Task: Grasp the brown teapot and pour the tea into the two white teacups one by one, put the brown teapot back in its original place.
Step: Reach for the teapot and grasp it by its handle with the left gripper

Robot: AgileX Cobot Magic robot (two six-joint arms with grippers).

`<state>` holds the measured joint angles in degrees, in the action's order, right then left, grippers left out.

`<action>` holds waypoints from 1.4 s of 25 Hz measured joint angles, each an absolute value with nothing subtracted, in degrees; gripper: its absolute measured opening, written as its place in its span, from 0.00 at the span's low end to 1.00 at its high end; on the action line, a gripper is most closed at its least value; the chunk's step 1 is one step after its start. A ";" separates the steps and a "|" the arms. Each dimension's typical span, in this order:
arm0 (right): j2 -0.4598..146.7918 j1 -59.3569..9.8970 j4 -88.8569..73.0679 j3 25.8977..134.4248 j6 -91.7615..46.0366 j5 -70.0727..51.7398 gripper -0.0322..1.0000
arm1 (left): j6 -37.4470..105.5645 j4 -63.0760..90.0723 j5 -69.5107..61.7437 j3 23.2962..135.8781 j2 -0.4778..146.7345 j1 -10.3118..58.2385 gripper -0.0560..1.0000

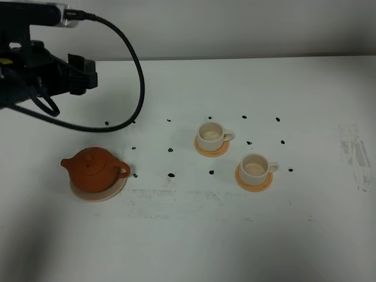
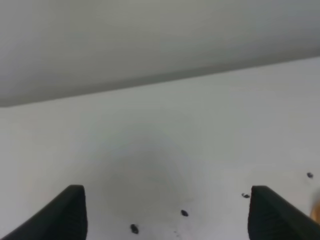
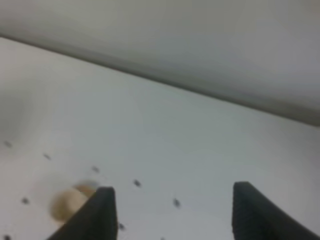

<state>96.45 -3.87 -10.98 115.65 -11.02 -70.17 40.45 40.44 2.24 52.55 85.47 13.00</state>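
- The brown teapot (image 1: 94, 170) is sitting on its beige plate (image 1: 113, 191). It is lying well apart from the left arm's (image 1: 41, 70) jaws, nearer the front of the surface (image 1: 188, 247) than they are.
- The left jaws are standing wide open with nothing between them, and the left wrist view is showing only bare surface and black dots ahead.
- The right jaws are gaping wide and empty too. A blurred teacup (image 3: 67, 202) is lying ahead of them, off beyond one finger.
- The two white teacups (image 1: 211, 136) (image 1: 255, 166) are resting on orange coasters (image 1: 202, 151), far from the left jaws and past the teapot's handle side.
- The pot's long axis is running spout to handle, side to side across the surface.
- The spout (image 1: 66, 163) is pointing away from the cups, while the loop handle (image 1: 123, 170) is facing them.
- I am reading this pot as rigid clay: hard, brittle and fairly heavy if it is carrying tea.
- The lid (image 1: 89, 157) is probably sitting loose, so a steep tilt is risking a slide.
- The loop handle is looking like the place to pinch; the round body is looking too broad and smooth for a sure hold.
- The spout is facing away from the cups, so pouring is likely demanding a turn of the pot.
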 joint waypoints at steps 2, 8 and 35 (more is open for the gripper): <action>91.31 -3.87 -9.14 111.51 -10.24 -70.17 0.50 | 40.83 40.05 6.15 48.42 83.46 14.69 0.66; 74.66 -3.87 -7.83 98.38 -8.91 -70.17 0.50 | 45.11 40.00 10.41 42.06 82.14 18.57 0.65; 9.52 -3.87 -1.86 42.46 -1.63 -63.19 0.49 | 35.41 12.61 -33.87 69.60 96.17 26.02 0.62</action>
